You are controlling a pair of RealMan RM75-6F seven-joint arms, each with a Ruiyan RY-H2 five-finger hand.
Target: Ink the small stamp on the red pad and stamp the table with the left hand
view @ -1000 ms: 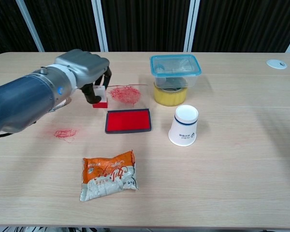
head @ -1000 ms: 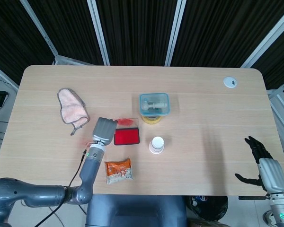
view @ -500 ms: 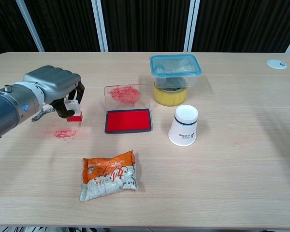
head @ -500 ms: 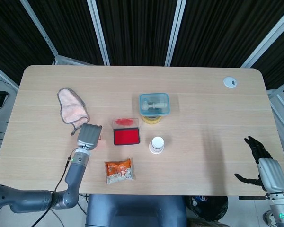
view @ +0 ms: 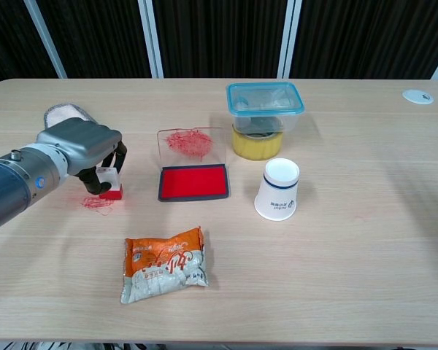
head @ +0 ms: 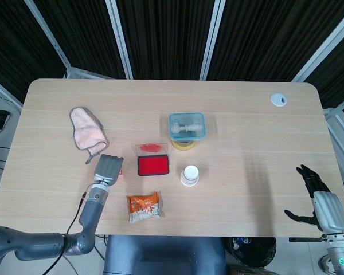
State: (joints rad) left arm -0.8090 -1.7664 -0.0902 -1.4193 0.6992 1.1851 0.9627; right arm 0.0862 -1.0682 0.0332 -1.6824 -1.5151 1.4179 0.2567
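Observation:
My left hand point(view: 84, 146) point(head: 108, 167) grips the small stamp point(view: 109, 184), a white block with a red base. The stamp's base sits on the table right beside a red ink smudge point(view: 96, 203). To the right lies the red pad point(view: 193, 181) point(head: 153, 165) in its dark tray, its clear lid point(view: 191, 144) smeared red and lying open behind it. My right hand point(head: 318, 192) hangs off the table's right front corner with fingers spread and nothing in it.
A white paper cup point(view: 278, 189) stands upside down right of the pad. Behind it, a clear lidded container point(view: 264, 100) sits atop a yellow roll point(view: 256, 144). An orange snack bag point(view: 163, 264) lies near the front edge. A pink cloth point(head: 87, 133) lies at the left.
My left hand carried the stamp from beside the pad's lid leftward and down toward the front; its base now rests on the table by the red smudge. The right hand has not moved.

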